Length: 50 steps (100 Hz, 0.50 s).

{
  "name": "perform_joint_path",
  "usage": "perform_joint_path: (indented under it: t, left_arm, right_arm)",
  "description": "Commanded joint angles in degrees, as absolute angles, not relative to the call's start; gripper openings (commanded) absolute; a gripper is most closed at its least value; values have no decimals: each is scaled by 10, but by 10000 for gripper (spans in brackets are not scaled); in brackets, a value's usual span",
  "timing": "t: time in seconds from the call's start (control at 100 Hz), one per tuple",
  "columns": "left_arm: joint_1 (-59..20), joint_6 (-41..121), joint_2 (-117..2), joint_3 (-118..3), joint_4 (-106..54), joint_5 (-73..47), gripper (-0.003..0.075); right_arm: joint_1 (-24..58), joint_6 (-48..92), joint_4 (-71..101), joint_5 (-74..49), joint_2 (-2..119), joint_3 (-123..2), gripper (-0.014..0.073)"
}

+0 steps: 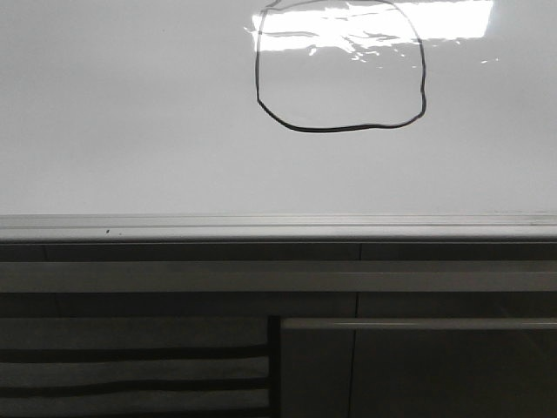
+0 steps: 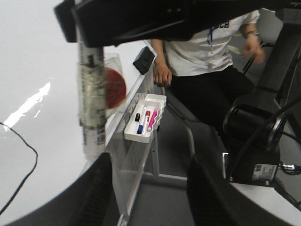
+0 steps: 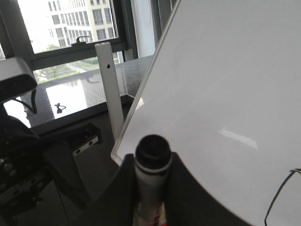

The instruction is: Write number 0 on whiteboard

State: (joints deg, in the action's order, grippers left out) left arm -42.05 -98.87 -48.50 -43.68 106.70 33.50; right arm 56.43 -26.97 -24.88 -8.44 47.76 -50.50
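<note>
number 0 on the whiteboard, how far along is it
The number 0 already stands as a closed black loop on the whiteboard, so the drawing looks done. The right gripper is shut on a marker, off the board. What remains, probably, is putting the marker away.

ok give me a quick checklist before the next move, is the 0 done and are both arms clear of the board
1. Thin black hand-drawn loop closed on the glossy white whiteboard: ok along the sides and bottom; the top sits in glare, cannot tell.
2. Loop inside the board's silver frame: ok.
3. Right gripper shut on the white marker with the black end: ok.
4. Marker tip off the board: ok.
5. Left gripper open and empty: ok.
6. Seated person in a white shirt close to the arms: not ok, check clearance.
</note>
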Motion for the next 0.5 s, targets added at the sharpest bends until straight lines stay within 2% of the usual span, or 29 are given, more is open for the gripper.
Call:
perform_joint_path:
  t: [0.0, 0.34, 0.49]
  left_arm:
    - [-403, -981, -482, -460, 1063, 329, 340]
    - [-376, -981, -496, -461, 1063, 372, 340]
    - [-376, -984, -498, -461, 1063, 379, 340]
  right_arm:
    - [570, -269, -270, -64, 474, -527, -76]
    - [586, -269, -254, 17, 487, -527, -76]
    - [599, -269, -253, 13, 496, -527, -76]
